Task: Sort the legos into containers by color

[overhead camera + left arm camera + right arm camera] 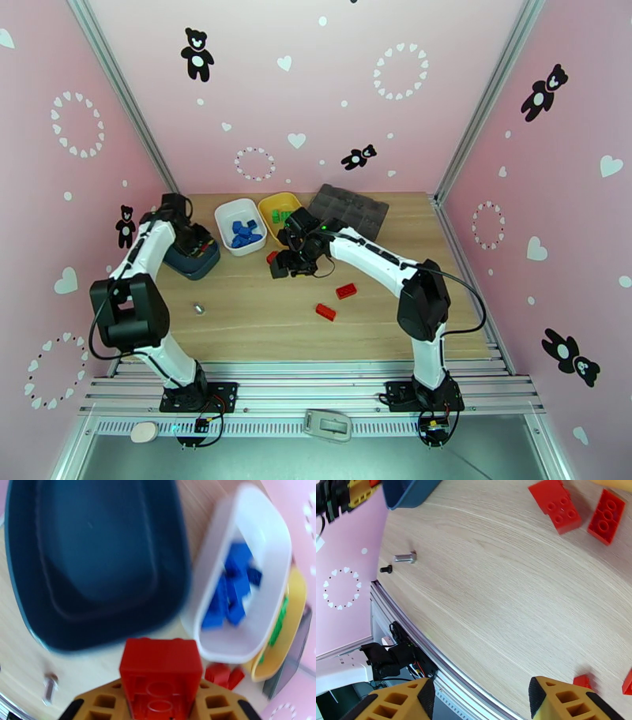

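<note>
Left wrist: left tool grips red lego by teal tray; right tool agape.

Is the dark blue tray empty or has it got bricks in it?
Empty: in the left wrist view the dark blue tray has a bare floor. The left gripper holds a red brick.

Three trays, five red bricks, one organizer, two screws.
</note>
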### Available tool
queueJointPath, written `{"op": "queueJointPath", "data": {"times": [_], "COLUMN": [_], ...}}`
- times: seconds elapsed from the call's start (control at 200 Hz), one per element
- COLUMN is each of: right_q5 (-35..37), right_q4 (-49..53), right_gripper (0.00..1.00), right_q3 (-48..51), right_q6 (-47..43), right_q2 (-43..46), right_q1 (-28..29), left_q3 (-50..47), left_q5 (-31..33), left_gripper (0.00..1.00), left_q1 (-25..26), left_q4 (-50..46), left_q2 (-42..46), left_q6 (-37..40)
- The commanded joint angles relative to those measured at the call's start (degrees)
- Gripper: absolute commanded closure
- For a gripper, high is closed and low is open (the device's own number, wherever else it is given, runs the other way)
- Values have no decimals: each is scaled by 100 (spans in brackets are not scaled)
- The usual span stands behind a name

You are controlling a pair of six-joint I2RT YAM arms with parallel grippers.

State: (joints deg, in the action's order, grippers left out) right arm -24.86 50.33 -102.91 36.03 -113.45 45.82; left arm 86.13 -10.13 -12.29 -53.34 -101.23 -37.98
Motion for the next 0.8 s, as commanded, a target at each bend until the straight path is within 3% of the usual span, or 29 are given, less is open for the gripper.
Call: {"op": "queueJointPath", "data": {"times": [0.0, 0.135, 0.35, 0.566, 0.796], "right_q5": [242, 338, 547, 810, 1084], "right_q4": [227, 155, 156, 272, 364], "right_gripper": [33, 33, 30, 28, 27], "right_q3": [160, 489, 959, 1326, 1712], "right_q6": [-14, 54, 58, 21, 77], "right_q2": [225, 473, 788, 1012, 1090], "right_q1": [-54, -147, -263, -381, -468], "left_q3": [330, 644, 802, 481, -296], "left_q5": [-100, -53, -57, 78, 429], "left_gripper": [68, 61, 31, 26, 24], "left_q1": [-201, -308, -309, -10, 1239], "left_q4": [-105, -193, -288, -372, -366], "left_q2": [-302, -632, -689, -259, 405], "left_q6": [150, 248, 326, 505, 554]}}
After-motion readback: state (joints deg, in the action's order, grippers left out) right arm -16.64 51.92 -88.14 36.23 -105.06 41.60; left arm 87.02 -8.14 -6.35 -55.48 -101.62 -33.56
